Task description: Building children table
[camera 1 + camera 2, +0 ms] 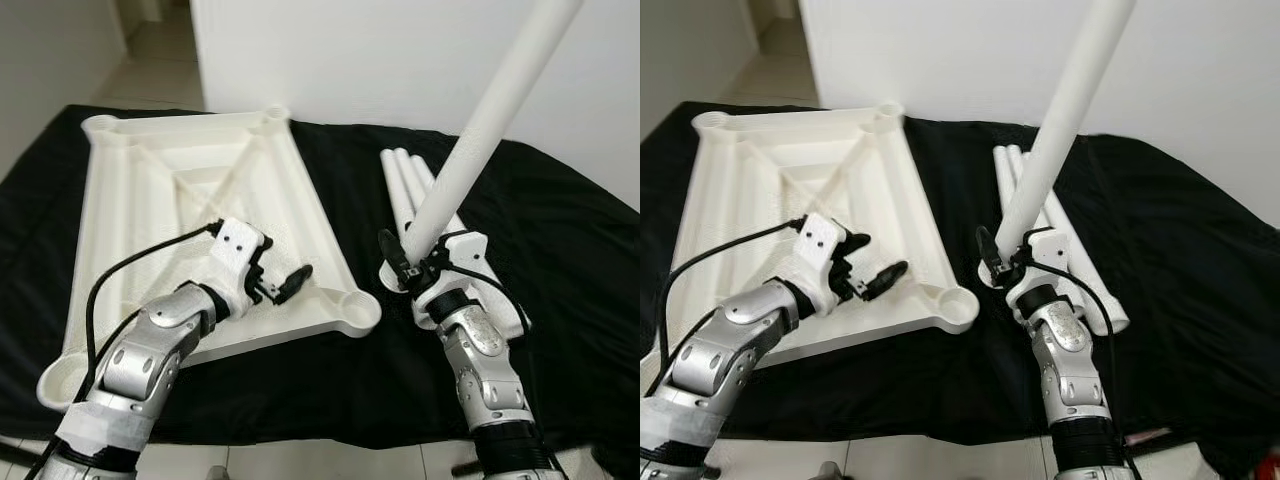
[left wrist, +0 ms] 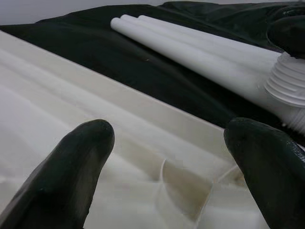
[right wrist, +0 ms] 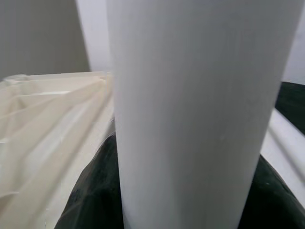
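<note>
Silver forearms frame the foreground, with the right gripper [image 1: 408,262] clamped around the lower end of a white table leg [image 1: 480,135]. From this claw the leg's long axis rises steeply, up and away toward the wall. Just beyond and beside the same claw, three spare legs [image 1: 410,190] lie parallel on the black cloth [image 1: 560,250]. Toward the robot's left of the claw rests the upturned tabletop [image 1: 170,200], ribbed underside showing. Its near corner socket [image 1: 355,308] lies just beside the held leg's threaded end [image 2: 286,83], the relation on which seating the leg turns. The left gripper [image 1: 285,283], fingers [image 2: 71,176] spread wide and empty, hovers over the tabletop near that socket. The right arm, already holding the leg, is judged the nearer for insertion.
</note>
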